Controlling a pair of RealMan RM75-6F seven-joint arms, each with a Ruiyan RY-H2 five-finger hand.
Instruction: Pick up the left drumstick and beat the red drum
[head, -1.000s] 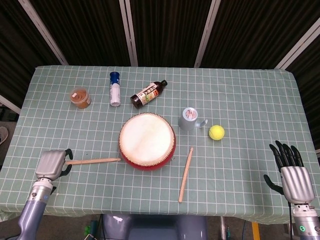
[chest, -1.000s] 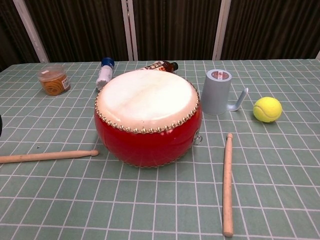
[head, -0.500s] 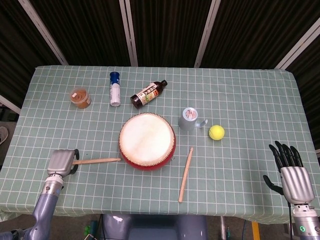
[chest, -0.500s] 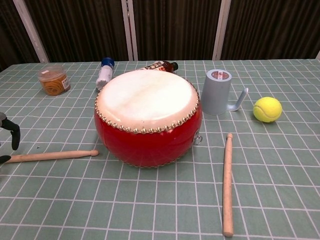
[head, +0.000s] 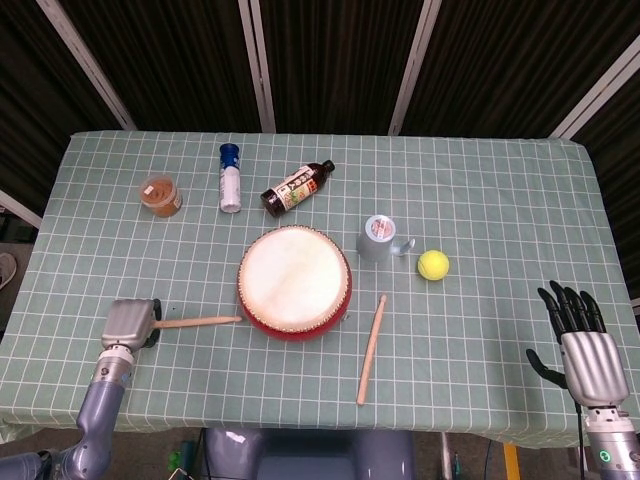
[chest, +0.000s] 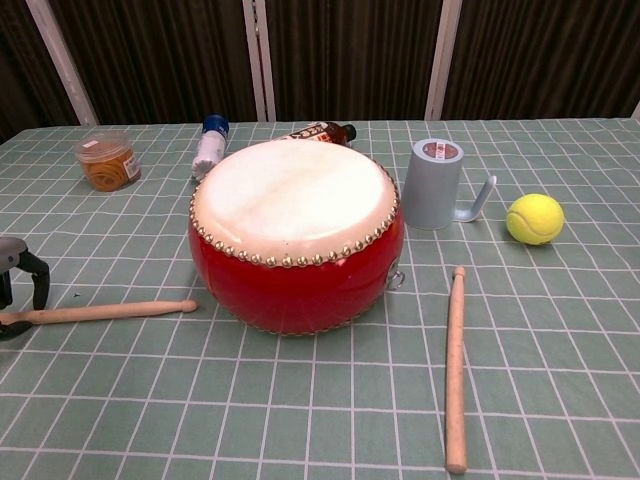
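Observation:
The red drum with its pale skin stands at the middle of the table. The left drumstick lies flat to its left, tip towards the drum. My left hand is at the stick's butt end. In the chest view its dark fingers arch over the left drumstick and the thumb sits below it, not clamped. My right hand hovers at the table's right front edge, fingers spread, holding nothing.
A second drumstick lies to the right of the drum. A grey cup and a tennis ball are behind it. A brown bottle, a blue-capped tube and an orange jar sit at the back left.
My left hand has come down onto the left drumstick's butt end, its fingers now straddling it. The stick, the drum and my right hand have not moved.

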